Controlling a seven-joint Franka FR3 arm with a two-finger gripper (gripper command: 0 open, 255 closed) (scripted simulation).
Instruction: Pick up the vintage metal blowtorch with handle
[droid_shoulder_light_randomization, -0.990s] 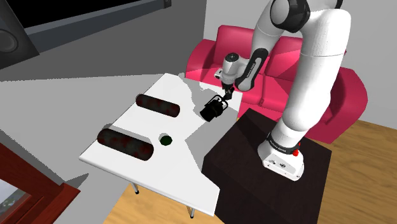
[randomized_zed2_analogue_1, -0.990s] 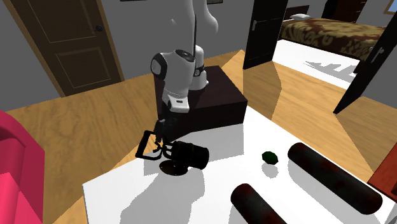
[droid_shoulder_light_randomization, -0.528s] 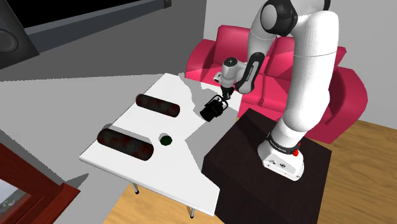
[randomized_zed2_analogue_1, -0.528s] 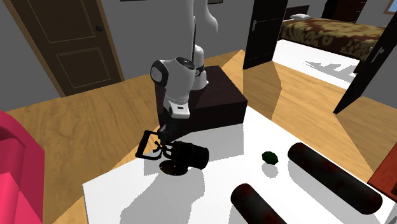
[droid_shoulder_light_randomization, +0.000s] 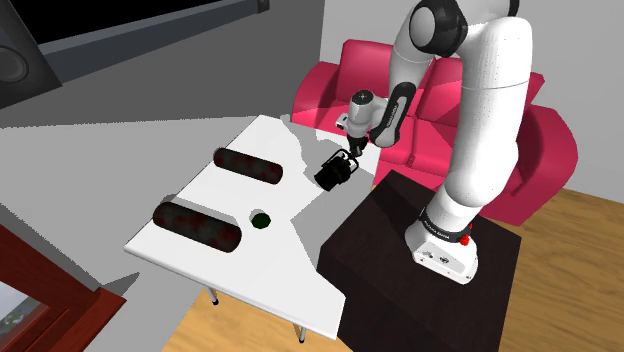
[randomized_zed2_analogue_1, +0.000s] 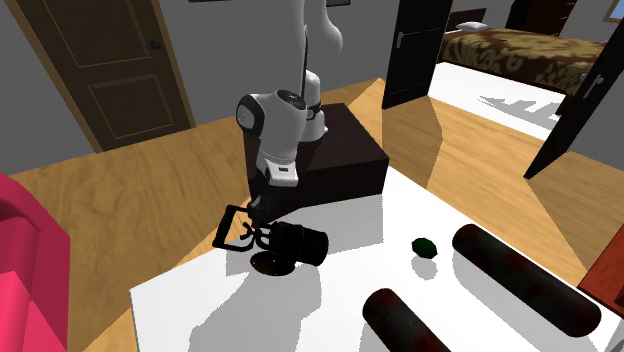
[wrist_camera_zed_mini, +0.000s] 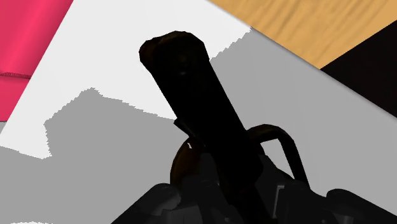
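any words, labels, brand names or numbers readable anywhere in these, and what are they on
No readable text in any view.
Small marks on the arm base: too small to read.
Blowtorch: plain black, no lettering visible.
Table: plain white, no lettering.

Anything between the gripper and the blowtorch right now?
Nothing visible. The gripper is right at the black blowtorch, by its looped handle, on the white table. The two dark cylinders and the small green object lie apart, toward the second exterior view's right.
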